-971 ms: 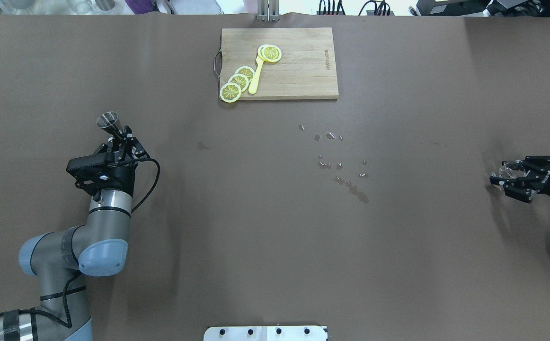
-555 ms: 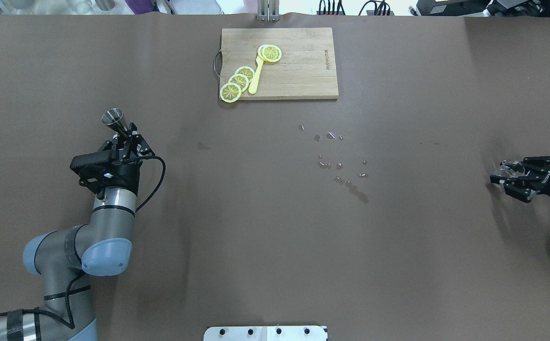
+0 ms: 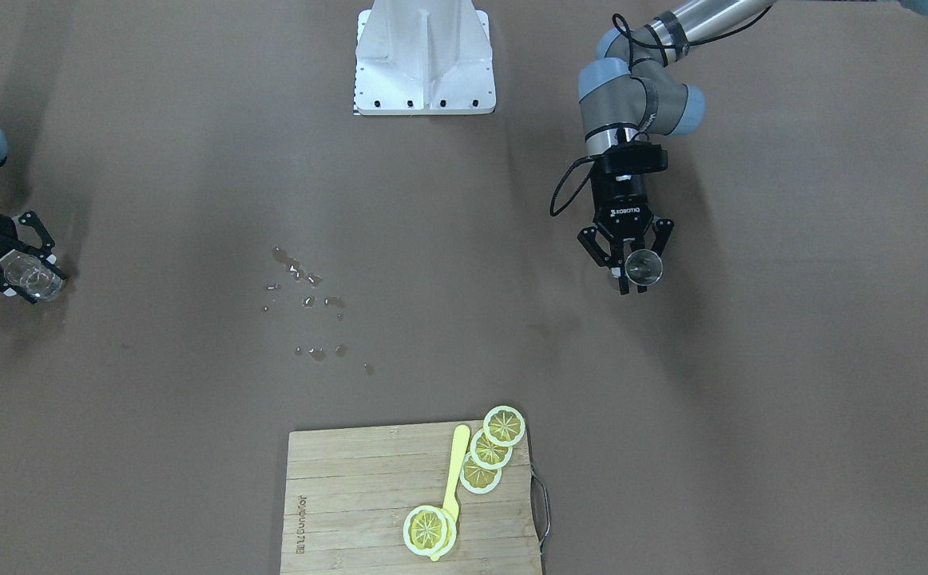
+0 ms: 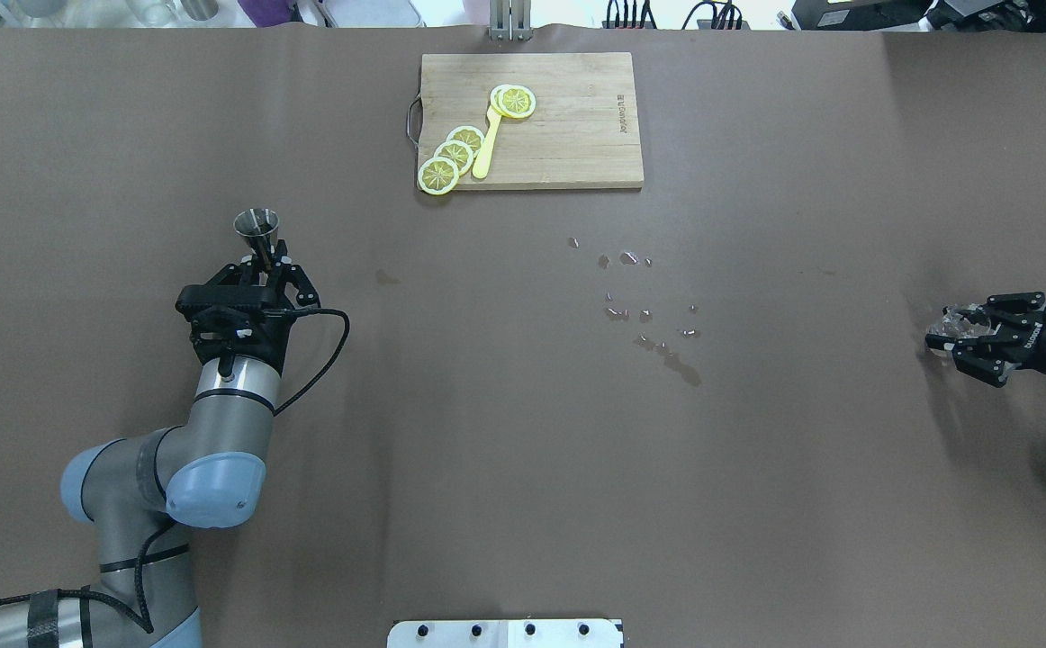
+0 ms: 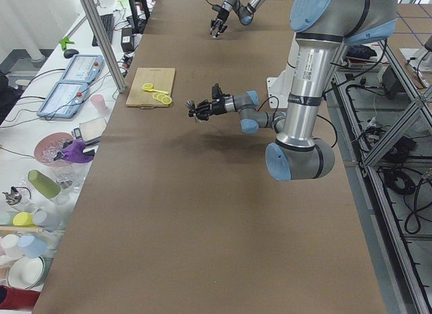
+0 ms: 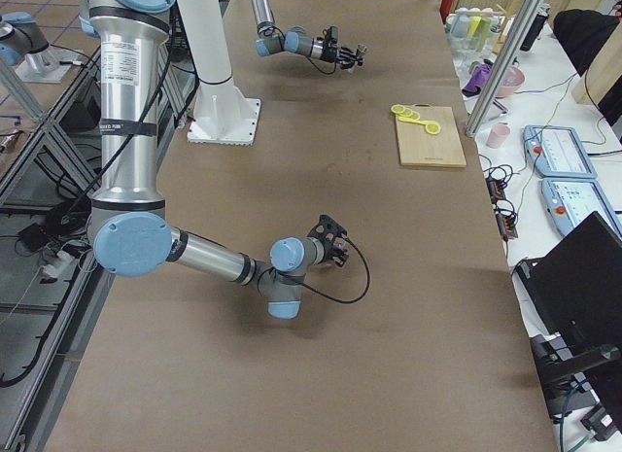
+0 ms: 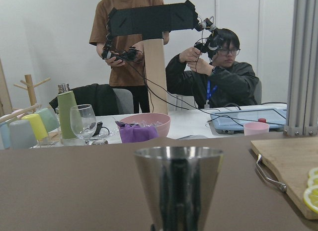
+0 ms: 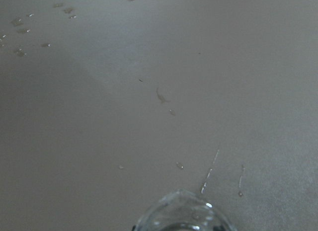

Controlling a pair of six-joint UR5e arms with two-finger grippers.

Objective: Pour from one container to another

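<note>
A steel cone-shaped jigger (image 4: 256, 223) is held upright above the left half of the table, with my left gripper (image 4: 264, 262) shut on its lower part. In the front-facing view the jigger (image 3: 643, 267) shows its open mouth in front of the left gripper (image 3: 628, 270). It fills the bottom of the left wrist view (image 7: 179, 186). At the far right edge, my right gripper (image 4: 949, 330) is shut on a small clear glass (image 4: 957, 322), low over the table. The glass's rim (image 8: 181, 215) shows at the bottom of the right wrist view.
A wooden cutting board (image 4: 577, 135) with lemon slices (image 4: 451, 157) and a yellow spoon (image 4: 487, 148) lies at the back centre. Spilled drops and small clear bits (image 4: 644, 310) dot the table's middle. Two people (image 7: 213, 77) are beyond the far edge.
My left arm has swung right and slightly forward with the jigger, turning the gripper to point straight away from the robot. The right gripper with the glass has barely shifted.
</note>
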